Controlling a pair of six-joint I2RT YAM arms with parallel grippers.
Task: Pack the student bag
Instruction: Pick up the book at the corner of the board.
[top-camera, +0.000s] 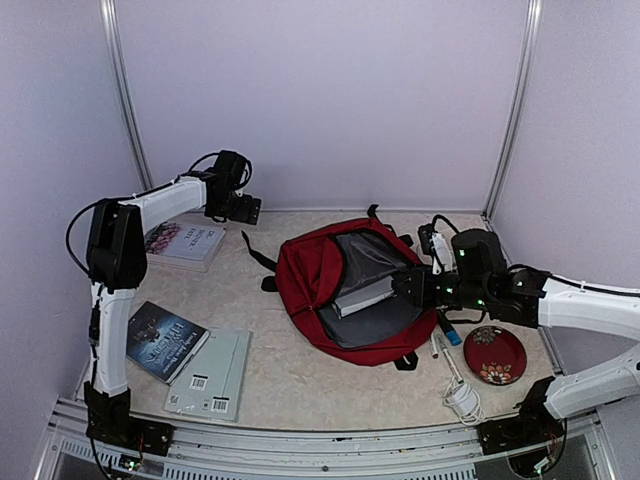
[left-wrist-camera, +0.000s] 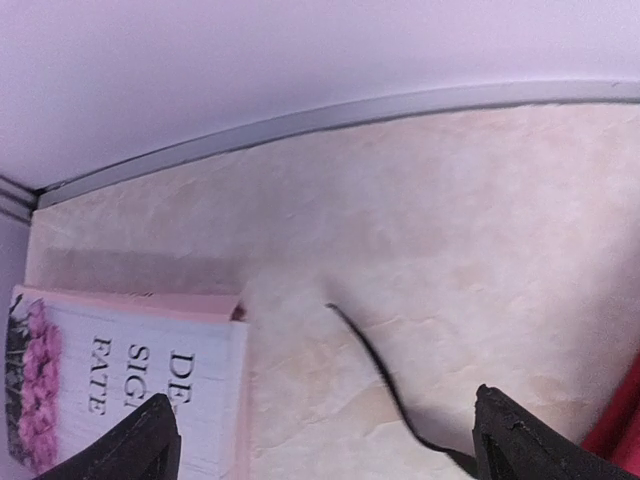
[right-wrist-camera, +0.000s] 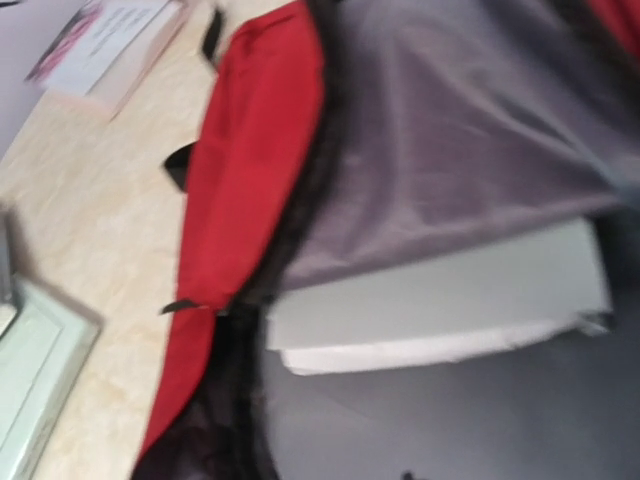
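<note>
The student bag (top-camera: 308, 268) lies open in the middle of the table, its grey lining showing. A grey book (top-camera: 362, 296) lies inside it and shows in the right wrist view (right-wrist-camera: 440, 300), under the lining and beside the red wall (right-wrist-camera: 250, 160). My right gripper (top-camera: 407, 285) hovers at the bag's right rim, close to the book's end; its fingers do not show in the wrist view. My left gripper (top-camera: 250, 211) is open and empty at the back left, over bare table (left-wrist-camera: 325, 420), between a pink book (left-wrist-camera: 130, 390) and a black bag strap (left-wrist-camera: 385, 375).
The pink book (top-camera: 185, 240) lies at the back left. A dark blue book (top-camera: 165, 340) and a pale green book (top-camera: 212, 372) lie at the front left. A red plate (top-camera: 494, 354), a white cable (top-camera: 460, 398), a blue marker (top-camera: 448, 330) and a pen (top-camera: 434, 345) lie right of the bag.
</note>
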